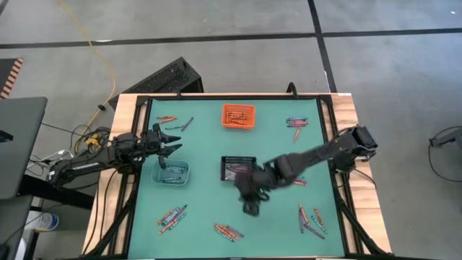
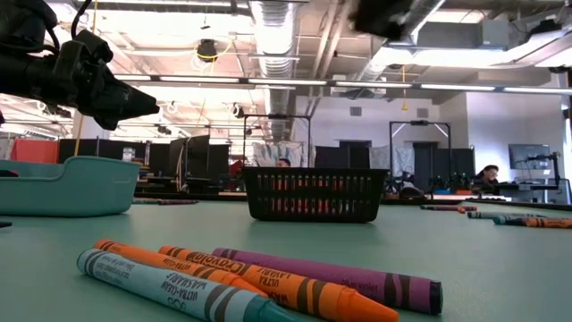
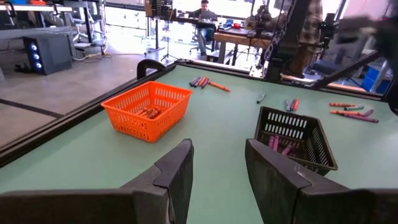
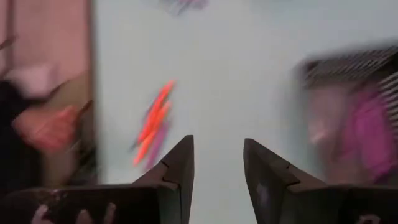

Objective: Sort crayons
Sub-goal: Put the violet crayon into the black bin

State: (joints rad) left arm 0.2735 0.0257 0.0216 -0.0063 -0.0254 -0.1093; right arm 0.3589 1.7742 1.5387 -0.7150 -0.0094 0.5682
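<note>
High view, right hand (image 1: 250,204): at 6 o'clock of the black bin (image 1: 238,169), over the green surface (image 1: 209,209), fingers parted, nothing in them.
High view, left hand (image 1: 173,141): released, at 12 o'clock of the clear bin (image 1: 172,173).
High view, crayons (image 1: 228,232): scattered clusters near the edges.
Low view, crayons (image 2: 259,284): lying side by side up close.
Left wrist view, orange bin (image 3: 147,111): crayons inside.
Right wrist view, right hand (image 4: 217,168): empty, blurred.

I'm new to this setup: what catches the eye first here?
The right gripper, open and empty, just beside the black bin at mid-table. An orange bin sits at the far edge, a teal bin under the open left gripper. Crayons lie in small clusters around the green mat.
</note>
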